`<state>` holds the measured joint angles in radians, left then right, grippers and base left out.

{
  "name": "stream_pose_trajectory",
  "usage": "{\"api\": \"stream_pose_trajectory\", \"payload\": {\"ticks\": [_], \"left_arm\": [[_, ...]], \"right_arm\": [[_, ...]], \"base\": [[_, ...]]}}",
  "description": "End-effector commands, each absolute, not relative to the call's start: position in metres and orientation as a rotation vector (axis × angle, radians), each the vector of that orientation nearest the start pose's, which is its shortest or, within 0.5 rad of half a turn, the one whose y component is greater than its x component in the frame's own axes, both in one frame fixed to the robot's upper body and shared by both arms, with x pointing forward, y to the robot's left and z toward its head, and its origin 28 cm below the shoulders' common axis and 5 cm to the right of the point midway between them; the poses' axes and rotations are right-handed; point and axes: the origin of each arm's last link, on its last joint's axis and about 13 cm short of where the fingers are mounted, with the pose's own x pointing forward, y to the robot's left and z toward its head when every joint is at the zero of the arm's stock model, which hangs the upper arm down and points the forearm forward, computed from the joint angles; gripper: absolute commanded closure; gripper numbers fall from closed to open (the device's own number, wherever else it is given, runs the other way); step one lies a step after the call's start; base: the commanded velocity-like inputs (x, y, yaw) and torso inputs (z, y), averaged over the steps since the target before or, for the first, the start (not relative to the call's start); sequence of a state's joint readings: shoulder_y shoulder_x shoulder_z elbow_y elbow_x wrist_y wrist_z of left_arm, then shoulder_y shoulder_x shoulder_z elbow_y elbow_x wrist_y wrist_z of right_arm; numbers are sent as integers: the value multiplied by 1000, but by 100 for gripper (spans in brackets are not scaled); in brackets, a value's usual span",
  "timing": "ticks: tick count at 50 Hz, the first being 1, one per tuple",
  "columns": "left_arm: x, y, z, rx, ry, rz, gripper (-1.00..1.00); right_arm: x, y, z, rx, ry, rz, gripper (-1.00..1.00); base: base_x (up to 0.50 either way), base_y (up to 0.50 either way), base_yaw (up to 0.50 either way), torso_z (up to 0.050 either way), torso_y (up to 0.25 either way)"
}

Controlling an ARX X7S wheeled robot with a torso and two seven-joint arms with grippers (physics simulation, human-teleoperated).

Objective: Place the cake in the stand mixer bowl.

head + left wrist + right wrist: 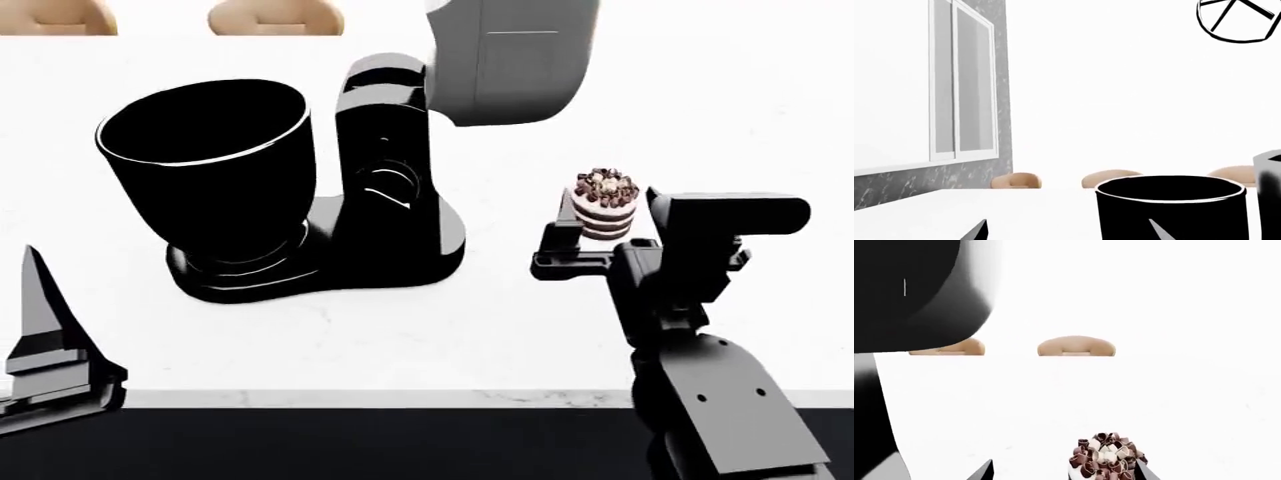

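The cake (605, 204), a small layer cake topped with chocolate curls, stands on the white counter (441, 320) to the right of the black stand mixer (390, 200). My right gripper (607, 240) is open just short of it. In the right wrist view the cake (1107, 459) sits beyond the fingertips, partly behind the right finger, and the gripper (1064, 472) is not closed on it. The stand mixer bowl (207, 165), large and glossy black, sits on the mixer's base at the left. My left gripper (40, 295) is open and empty at the near left, and the bowl (1171, 210) shows just ahead of it (1067, 232).
The mixer's grey head (514, 60) is tilted up above the mixer column and looms dark in the right wrist view (914, 290). Tan chairs (274, 17) stand beyond the counter. The counter's front edge (400, 398) runs near me. A window (964, 80) is on the left wall.
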<state>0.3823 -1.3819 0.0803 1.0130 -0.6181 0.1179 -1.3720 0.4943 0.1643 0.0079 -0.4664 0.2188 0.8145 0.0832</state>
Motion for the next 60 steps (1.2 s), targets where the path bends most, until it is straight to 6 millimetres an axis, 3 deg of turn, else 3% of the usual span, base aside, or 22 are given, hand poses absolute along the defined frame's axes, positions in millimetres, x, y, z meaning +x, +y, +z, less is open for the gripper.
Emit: {"api": "stream_pose_trajectory", "payload": {"ticks": [1,10,24,60], "left_arm": [[113,264,201,146,-435,311,-100],[114,264,200,147,-430,312,-100],[115,264,201,149,-431,313,-100],[115,264,201,150,-430,314,-100]], "right_arm": [[286,-129,181,-20,-26,-37,-100],[303,-134,171,-14,46,-49,-100],[312,-140,163,5,69,-65,-100],[343,-145,158,-11,91,-81,-100]], "base": [[0,0,0,0,0],[0,0,0,0,0],[0,0,0,0,0],[0,0,0,0,0]]}}
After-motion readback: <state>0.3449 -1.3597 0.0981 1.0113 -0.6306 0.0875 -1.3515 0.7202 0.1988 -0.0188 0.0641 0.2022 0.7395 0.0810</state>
